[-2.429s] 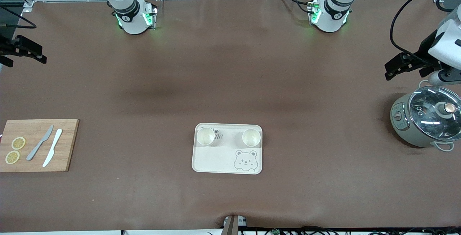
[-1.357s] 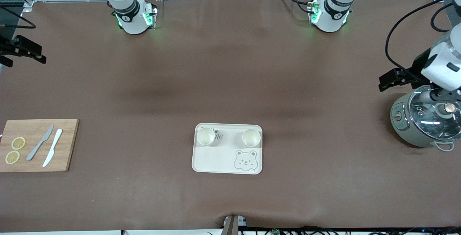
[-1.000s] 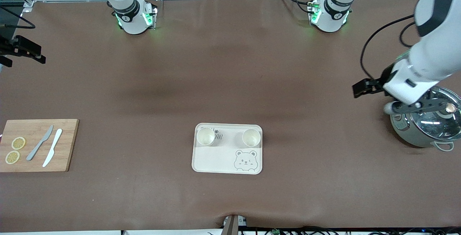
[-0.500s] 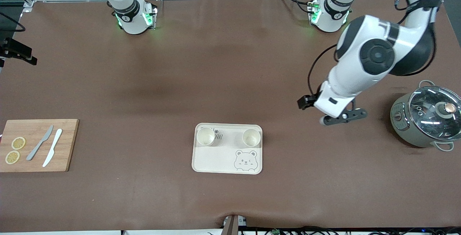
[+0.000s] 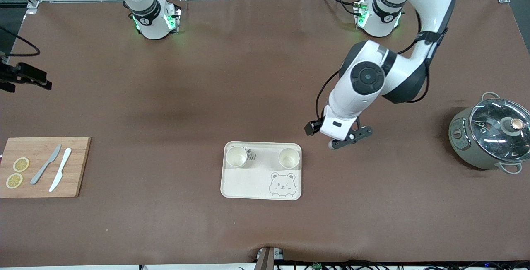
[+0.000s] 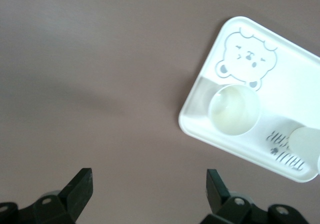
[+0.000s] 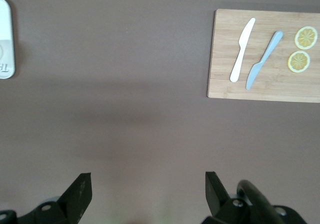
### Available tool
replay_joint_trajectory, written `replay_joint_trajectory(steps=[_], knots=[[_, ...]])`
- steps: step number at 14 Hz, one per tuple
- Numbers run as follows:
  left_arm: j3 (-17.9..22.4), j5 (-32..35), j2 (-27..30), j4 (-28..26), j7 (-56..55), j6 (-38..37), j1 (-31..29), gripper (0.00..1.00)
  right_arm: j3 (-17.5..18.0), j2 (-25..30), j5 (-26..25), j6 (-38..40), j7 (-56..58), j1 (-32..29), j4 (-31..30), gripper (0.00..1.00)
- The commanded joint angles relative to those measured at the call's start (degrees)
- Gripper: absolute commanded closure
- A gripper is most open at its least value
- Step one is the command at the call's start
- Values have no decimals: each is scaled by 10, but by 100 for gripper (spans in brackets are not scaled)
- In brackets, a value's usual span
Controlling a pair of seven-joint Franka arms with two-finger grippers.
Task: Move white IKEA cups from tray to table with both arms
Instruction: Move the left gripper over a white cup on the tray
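Cream-white and upright, mouths facing up, two white IKEA cups stand on a bear tray [image 5: 248, 187] near the middle of the brown table [image 5: 207, 96]: one cup [image 5: 288, 158] toward the left arm's end, the other cup [image 5: 236, 156] toward the right arm's end, both along the tray edge farther from the front camera, with the bear drawing [image 5: 282, 184] nearer to that camera. Round, they show no long axis. The left gripper [image 6: 149, 189], fingers spread and empty, hangs over bare table just beside the tray's corner, apart from the nearer cup. The right gripper [image 7: 148, 188], also spread and empty, moves over bare table at its own end. A wooden cutting board [image 5: 41, 166] carries two knives [image 5: 54, 169] and lemon slices [image 5: 17, 172]; a lidded pot [image 5: 488, 137] stands at the left arm's end. Nothing lies between either gripper and the cups.
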State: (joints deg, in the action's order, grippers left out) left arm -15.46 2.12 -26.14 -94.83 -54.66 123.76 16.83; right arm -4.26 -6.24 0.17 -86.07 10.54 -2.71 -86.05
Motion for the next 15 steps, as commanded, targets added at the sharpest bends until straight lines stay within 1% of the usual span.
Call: replay_joint_trajectory(steps=[1,3,4,6,9,10,11,12,13,14,15], knots=[[3,4,-29,-9,-32,76,19,0,5,-28,2,-1,5,-1,22,0],[5,5,-60,-9,-52,137,24,0,5,-48,4,-9,0,0,21,0],[5,5,-74,-8,-53,158,25,2,5,-60,9,-18,0,-1,20,0],[7,5,-97,-4,-54,190,29,15,5,-81,10,-37,-2,2,20,0],[9,4,-138,14,-54,251,29,18,6,-110,15,-73,-3,7,19,0],[9,4,-148,19,-54,260,29,18,5,-123,31,-84,-3,5,19,0],[10,4,-154,25,-54,264,29,23,5,-138,49,-95,-4,3,18,0],[10,4,-162,32,-54,265,29,33,5,-152,66,-109,-19,4,18,0],[10,4,-168,36,-52,266,30,48,5,-162,75,-121,-55,9,19,0],[10,4,-172,36,-51,268,31,62,6,-171,78,-127,-103,25,18,0],[10,4,-175,36,-51,271,33,74,6,-179,78,-137,-144,46,19,0]])
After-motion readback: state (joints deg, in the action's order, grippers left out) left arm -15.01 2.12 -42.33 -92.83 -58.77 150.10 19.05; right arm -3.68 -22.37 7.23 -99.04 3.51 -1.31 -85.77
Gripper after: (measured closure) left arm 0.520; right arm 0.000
